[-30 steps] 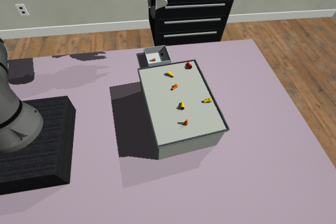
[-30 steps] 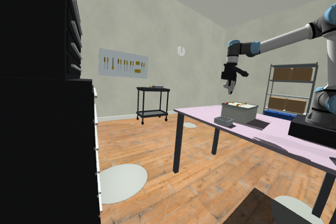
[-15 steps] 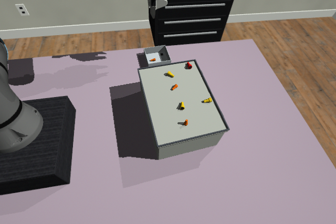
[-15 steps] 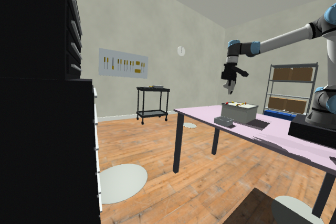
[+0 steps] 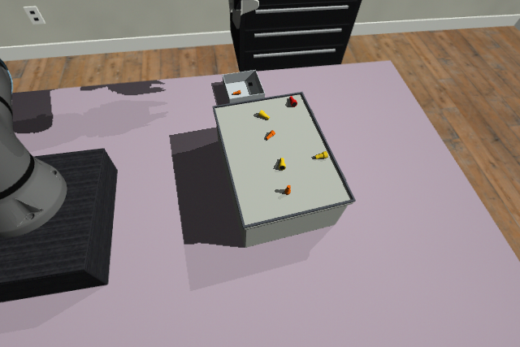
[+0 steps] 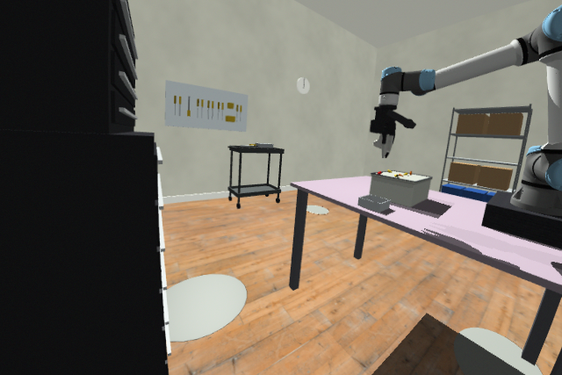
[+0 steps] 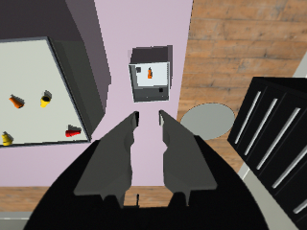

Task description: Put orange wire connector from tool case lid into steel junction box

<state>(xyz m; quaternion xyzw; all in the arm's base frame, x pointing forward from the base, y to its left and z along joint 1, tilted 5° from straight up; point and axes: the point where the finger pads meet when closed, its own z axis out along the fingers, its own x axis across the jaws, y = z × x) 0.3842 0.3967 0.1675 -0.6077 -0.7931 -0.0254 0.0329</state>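
Observation:
The steel junction box (image 5: pixel 240 75) (image 6: pixel 373 201) (image 7: pixel 151 95) stands on the pink table just behind the tool case. One orange wire connector (image 5: pixel 236 92) (image 7: pixel 150 73) lies inside it. The tool case's lid (image 5: pixel 293 184) (image 7: pixel 34 77) (image 6: pixel 399 187) bears two more orange connectors (image 5: pixel 270 135) (image 5: pixel 288 189); one of them shows in the wrist view (image 7: pixel 16 101). My gripper (image 5: pixel 236 19) (image 6: pixel 385 153) (image 7: pixel 149 111) hangs high above the box. Its fingers stand close together with nothing between them.
Three yellow connectors (image 5: pixel 263 114) (image 5: pixel 281 163) (image 5: pixel 321 154) and a red one (image 5: pixel 292 101) (image 7: pixel 73 132) also lie on the lid. A black drawer cabinet (image 5: pixel 298 11) stands behind the table. The robot's dark base block (image 5: pixel 54 217) is at the left.

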